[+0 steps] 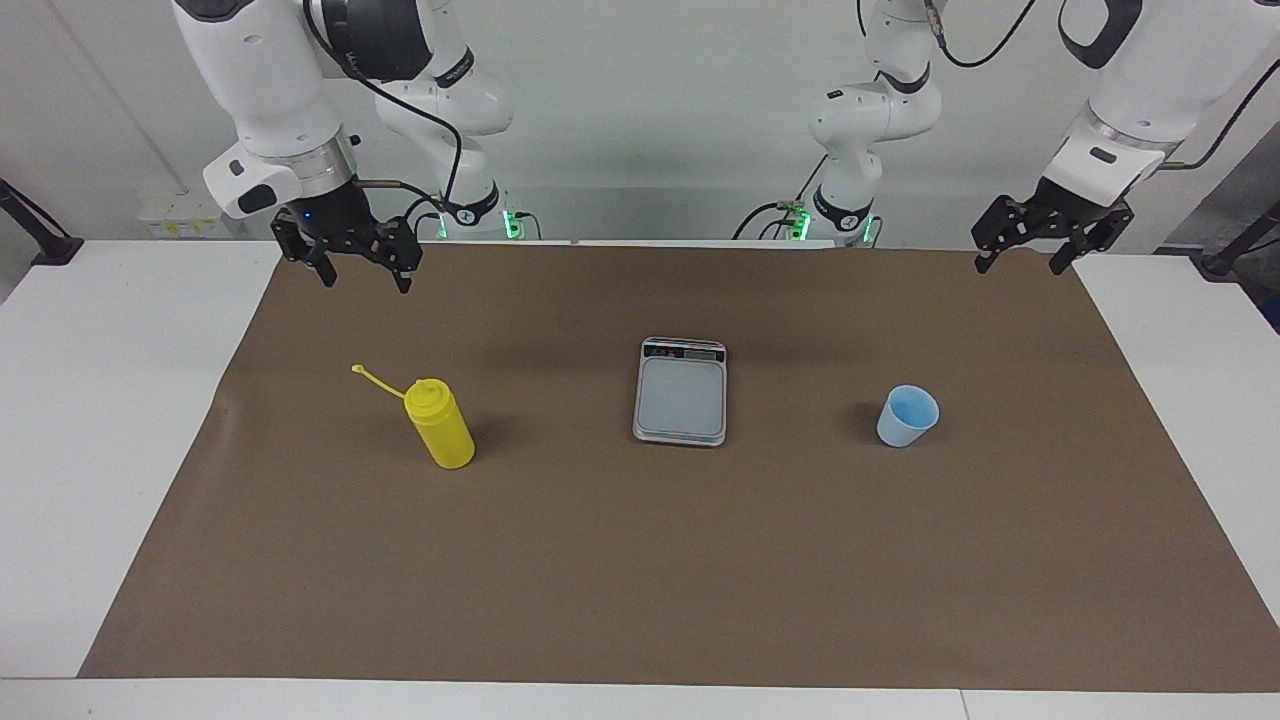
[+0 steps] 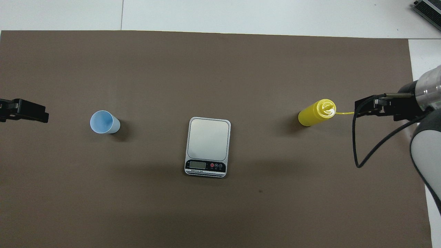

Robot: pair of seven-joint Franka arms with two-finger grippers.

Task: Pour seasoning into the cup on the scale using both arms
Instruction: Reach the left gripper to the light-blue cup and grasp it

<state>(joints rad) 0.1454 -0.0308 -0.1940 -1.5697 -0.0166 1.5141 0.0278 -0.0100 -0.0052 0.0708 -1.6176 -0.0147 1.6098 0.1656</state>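
The yellow seasoning bottle (image 1: 440,424) (image 2: 316,113) stands upright on the brown mat toward the right arm's end, its cap off and hanging on its strap. The silver-grey scale (image 1: 681,392) (image 2: 208,144) lies in the middle of the mat, its display nearer to the robots and nothing on it. The pale blue cup (image 1: 908,416) (image 2: 104,122) stands upright and empty toward the left arm's end. My right gripper (image 1: 365,278) (image 2: 370,105) hangs open and empty over the mat at the bottle's end. My left gripper (image 1: 1018,266) (image 2: 34,112) hangs open and empty over the mat at the cup's end.
The brown mat (image 1: 640,580) covers most of the white table (image 1: 100,400). A black cable (image 2: 358,151) loops down from the right arm's wrist. The bottle, the scale and the cup stand in a row, well apart from one another.
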